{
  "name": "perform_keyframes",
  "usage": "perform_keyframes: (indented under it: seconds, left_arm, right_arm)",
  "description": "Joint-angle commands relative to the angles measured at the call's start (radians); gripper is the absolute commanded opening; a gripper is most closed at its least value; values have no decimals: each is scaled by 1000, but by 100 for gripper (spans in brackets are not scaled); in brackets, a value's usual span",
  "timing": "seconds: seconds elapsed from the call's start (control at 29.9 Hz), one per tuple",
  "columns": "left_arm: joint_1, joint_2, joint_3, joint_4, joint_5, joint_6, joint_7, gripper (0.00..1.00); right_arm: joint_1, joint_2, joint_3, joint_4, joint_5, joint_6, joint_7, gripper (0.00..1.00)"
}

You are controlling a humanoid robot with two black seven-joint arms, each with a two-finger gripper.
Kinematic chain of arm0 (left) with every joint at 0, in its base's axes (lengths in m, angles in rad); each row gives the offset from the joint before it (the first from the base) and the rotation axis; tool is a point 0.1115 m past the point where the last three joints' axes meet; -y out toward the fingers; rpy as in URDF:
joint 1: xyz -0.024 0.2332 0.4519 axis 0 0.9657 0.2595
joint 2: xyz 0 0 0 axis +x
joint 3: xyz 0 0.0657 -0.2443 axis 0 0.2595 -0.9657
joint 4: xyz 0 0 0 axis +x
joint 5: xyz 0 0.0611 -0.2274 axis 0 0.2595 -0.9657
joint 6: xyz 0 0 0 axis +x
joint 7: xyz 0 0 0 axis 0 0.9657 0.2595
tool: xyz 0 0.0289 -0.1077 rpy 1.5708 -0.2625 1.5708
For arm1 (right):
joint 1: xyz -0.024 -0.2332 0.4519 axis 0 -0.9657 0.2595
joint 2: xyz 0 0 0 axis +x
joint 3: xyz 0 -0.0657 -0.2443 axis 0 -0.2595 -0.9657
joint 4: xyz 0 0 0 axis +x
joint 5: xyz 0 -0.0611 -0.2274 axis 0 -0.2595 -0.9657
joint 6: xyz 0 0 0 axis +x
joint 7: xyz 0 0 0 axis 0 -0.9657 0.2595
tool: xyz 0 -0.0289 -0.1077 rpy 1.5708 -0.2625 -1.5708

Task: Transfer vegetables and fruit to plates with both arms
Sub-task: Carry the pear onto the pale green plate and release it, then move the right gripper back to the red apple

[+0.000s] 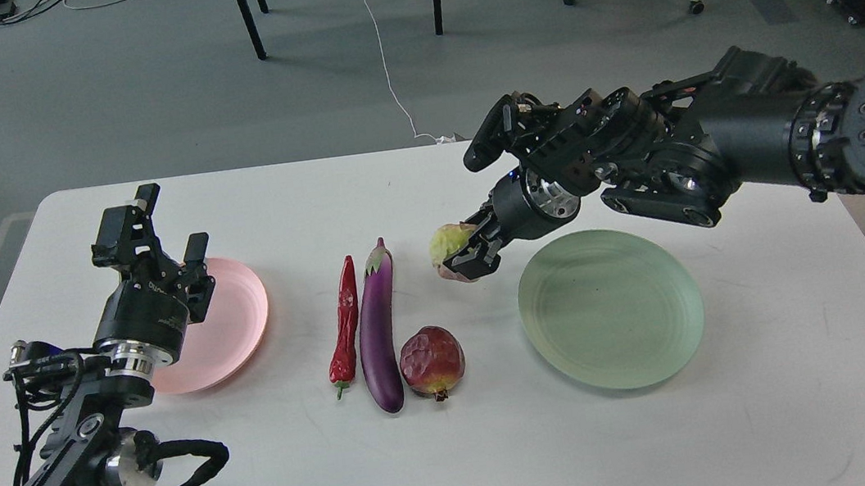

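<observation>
Bumpy yellow-green fruit [451, 242], probably light and firm, clamped across its middle by the right gripper [473, 254], at ten o'clock from the green plate [611, 309]; left gripper [150, 228] fingers held apart.

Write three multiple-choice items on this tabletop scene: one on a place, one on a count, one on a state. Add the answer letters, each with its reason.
1. Where does the long slim glossy purple eggplant lie?
A. on the pink plate
B. between the wrinkled red chili pepper and the round dark red pomegranate
C. on the green plate

2. How many round shallow plates are on the white table?
A. one
B. two
C. three

3. What is the right end effector doing?
A. gripping the bumpy yellow-green round fruit
B. hanging open with nothing in it
C. gripping the chili

Answers: 1 B, it lies on the table between them. 2 B, the smaller pink plate and the larger pale green plate. 3 A, its fingers close around the fruit.
</observation>
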Motion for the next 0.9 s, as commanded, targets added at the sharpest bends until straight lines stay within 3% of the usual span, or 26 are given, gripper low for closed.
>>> perform_keyframes:
  seconds: [0.0,0.1,0.2,0.4,0.53,0.63,0.87]
  left_arm:
    - [0,0,2,-3,0,0,1,98]
    - [0,-1,2,-6,0,0,1,98]
    - [1,-1,3,-7,0,0,1,98]
    - [1,-6,11,-9,0,0,3,98]
    - [1,-4,11,-15,1,0,3,98]
    - [1,-3,11,-16,1,0,1,98]
    - [1,-3,12,-16,1,0,3,98]
  right_arm:
    - [66,-129,5,138,-10,2,0,43]
    - [79,-258,3,263,-102,2,0,43]
    - [47,-362,-3,276,-200,2,0,45]
    - [-53,-427,-5,271,-222,2,0,50]
    - [-91,-424,-5,246,-222,-9,0,69]
    - [-99,-418,-3,222,-222,-18,0,93]
    - [-24,-386,63,240,-198,-10,0,97]
